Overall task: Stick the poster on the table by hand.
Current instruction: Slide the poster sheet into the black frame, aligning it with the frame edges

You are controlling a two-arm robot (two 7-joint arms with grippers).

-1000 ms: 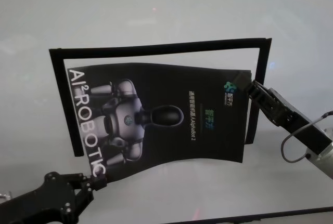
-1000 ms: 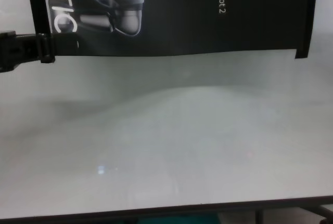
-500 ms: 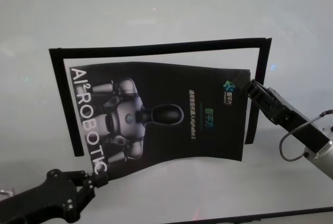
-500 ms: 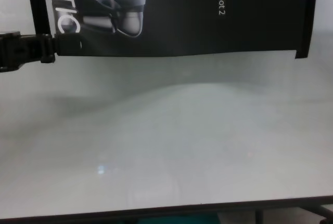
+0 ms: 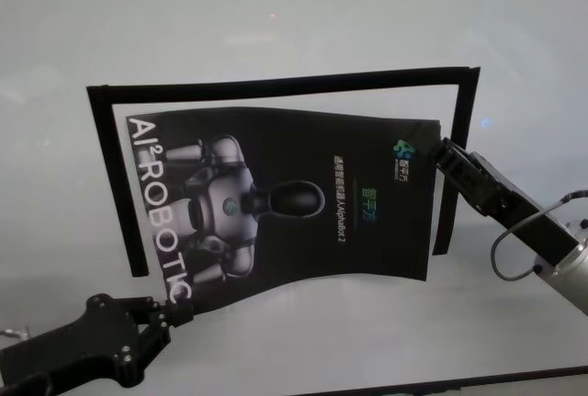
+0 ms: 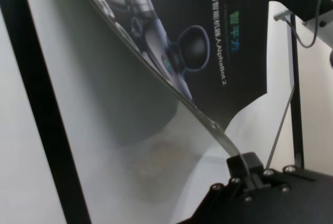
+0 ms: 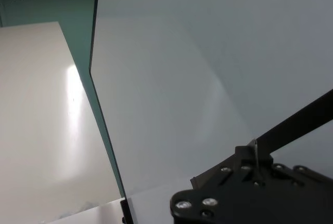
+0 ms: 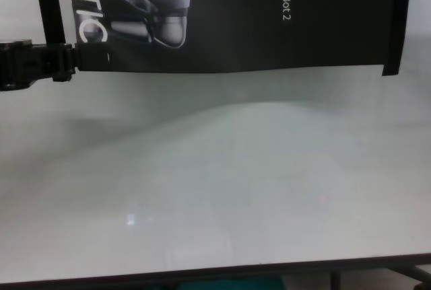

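The poster, a black glossy sheet with a grey-white robot figure, white "AI²ROBOTIC" lettering along its left side and small "AlphaBot 2" text, hangs above the middle of the white desk, held at two opposite corners. The left tool is pinched on the poster's near left corner, just below the white letters; in the left wrist view the thin sheet edge runs down into the pressed-together fingertips of that tool, and the sheet bows upward away from the desk with a soft shadow under it. The right tool is pinched on the poster's far right corner, next to the small green-blue logo, with its black arm and a looped grey cable trailing toward the desk's right edge. In the right wrist view the right tool's black fingers grip the sheet edge-on. A frame of narrow black tape strips lies flat on the desk: one strip along the far side, one down the left, one down the right. The poster sits mostly inside this frame, tilted slightly, its near edge curving and lifted. In the chest view the poster's near edge hangs above the bare near part of the desk, with the left tool holding its corner.
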